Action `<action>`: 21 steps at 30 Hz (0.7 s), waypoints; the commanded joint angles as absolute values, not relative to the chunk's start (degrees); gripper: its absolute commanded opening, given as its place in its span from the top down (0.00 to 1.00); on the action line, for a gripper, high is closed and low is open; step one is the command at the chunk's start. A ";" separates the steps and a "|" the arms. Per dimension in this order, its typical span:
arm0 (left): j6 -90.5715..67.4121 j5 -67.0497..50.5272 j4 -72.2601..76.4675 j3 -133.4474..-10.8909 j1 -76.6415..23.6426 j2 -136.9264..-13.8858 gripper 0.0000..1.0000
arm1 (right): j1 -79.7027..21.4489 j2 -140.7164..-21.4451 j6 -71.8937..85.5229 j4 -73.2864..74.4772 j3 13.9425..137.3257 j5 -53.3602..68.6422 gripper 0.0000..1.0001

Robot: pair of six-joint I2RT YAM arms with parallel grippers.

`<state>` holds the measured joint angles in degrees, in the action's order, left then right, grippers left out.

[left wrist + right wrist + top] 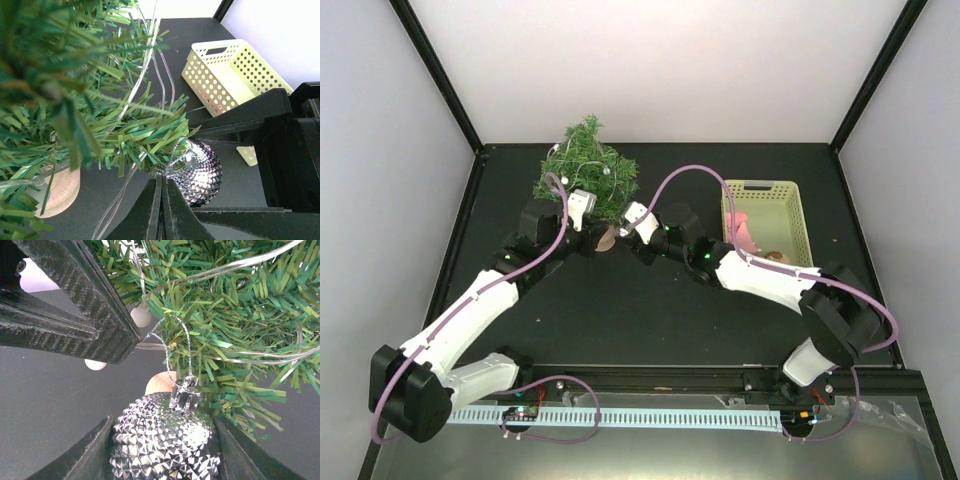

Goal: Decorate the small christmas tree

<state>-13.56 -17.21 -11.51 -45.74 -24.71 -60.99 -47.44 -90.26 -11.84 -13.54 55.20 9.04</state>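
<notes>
The small christmas tree (588,165) stands at the back of the table on its light-wood disc base (62,192), with a clear light wire (150,65) wound through its needles. A faceted silver bauble (162,440) is pressed against the tree's lower branches (225,340). My right gripper (165,445) is shut on the bauble, one finger on each side. My left gripper (162,187) is shut, and its tips pinch the bauble's thin silver thread loop (175,335) just beside the bauble (200,172). Both grippers meet under the tree's right side (610,215).
A pale yellow-green lattice basket (790,205) stands to the right of the tree with pinkish items inside. Small white bulbs (141,316) of the light wire hang among the branches. Black frame posts and white walls enclose the dark table (650,310).
</notes>
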 commanded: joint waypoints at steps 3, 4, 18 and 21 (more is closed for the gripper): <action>-11.87 -16.99 -10.56 -48.23 -24.33 -61.65 0.99 | -47.41 -91.74 -11.98 -14.27 57.38 7.89 0.55; -11.74 -16.82 -10.55 -48.25 -24.34 -61.74 0.98 | -47.41 -91.80 -11.96 -14.30 57.41 7.95 0.55; -9.92 -13.98 -11.46 -48.20 -24.34 -62.47 0.98 | -47.46 -92.93 -12.04 -14.32 58.84 7.41 0.55; -9.22 -13.23 -12.05 -48.50 -24.35 -62.61 0.99 | -47.43 -93.36 -12.04 -14.33 59.03 7.30 0.55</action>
<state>-11.09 -15.14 -11.57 -45.74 -24.71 -62.04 -47.44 -92.25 -11.86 -13.32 57.28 8.62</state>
